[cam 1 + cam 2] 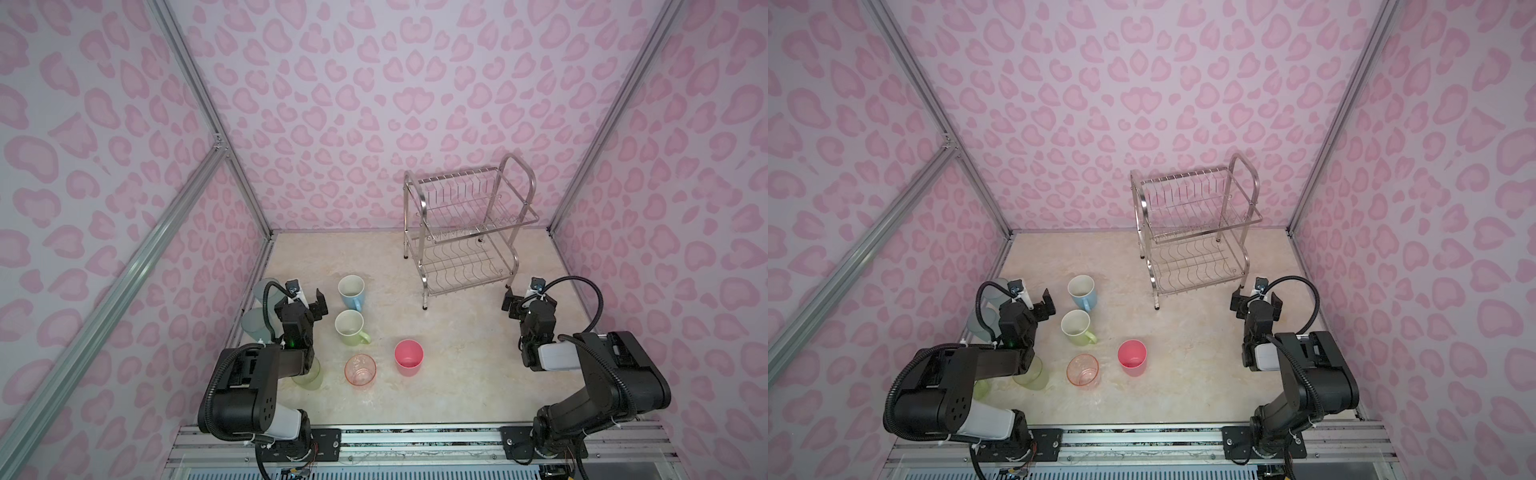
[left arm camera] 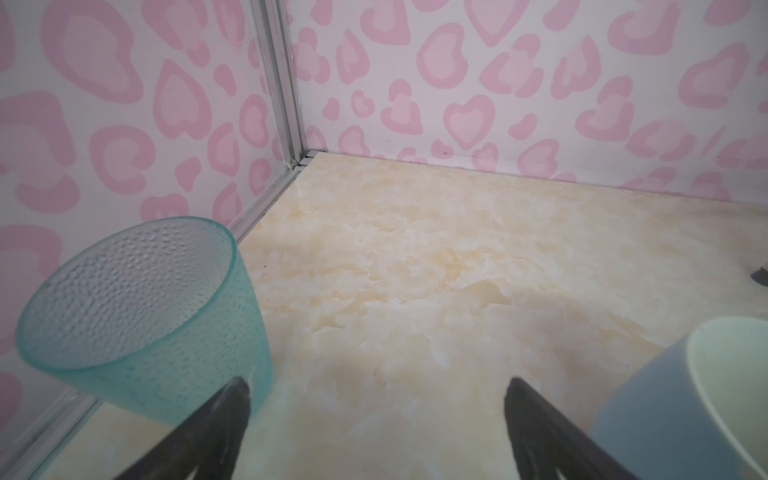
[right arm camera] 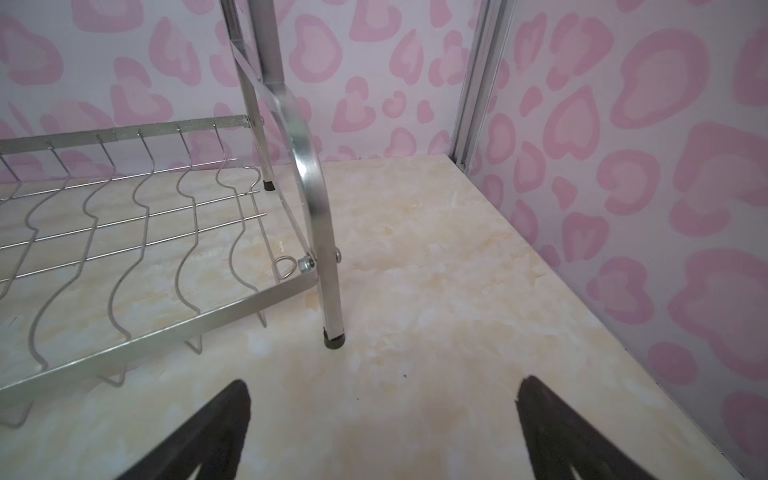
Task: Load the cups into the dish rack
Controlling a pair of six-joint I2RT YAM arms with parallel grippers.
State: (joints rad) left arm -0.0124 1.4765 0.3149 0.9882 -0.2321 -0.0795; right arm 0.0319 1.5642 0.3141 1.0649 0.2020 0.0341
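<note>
While left end effector [image 1: 307,297] and right end effector [image 1: 525,300] hang spread and empty, dish rack [image 1: 465,237] holds no cups.
Left one sits low between pale blue tumbler [image 2: 141,316] and blue mug [image 1: 352,291], probably lining up a first pick; right one hovers by the rack's near leg. Cups stand upright on the desk [image 1: 457,374], well apart from the rack.

A robot lab booth: aluminium frame [image 1: 232,166], pink-heart wall panels [image 1: 374,83], marble-print tabletop [image 1: 457,353].
</note>
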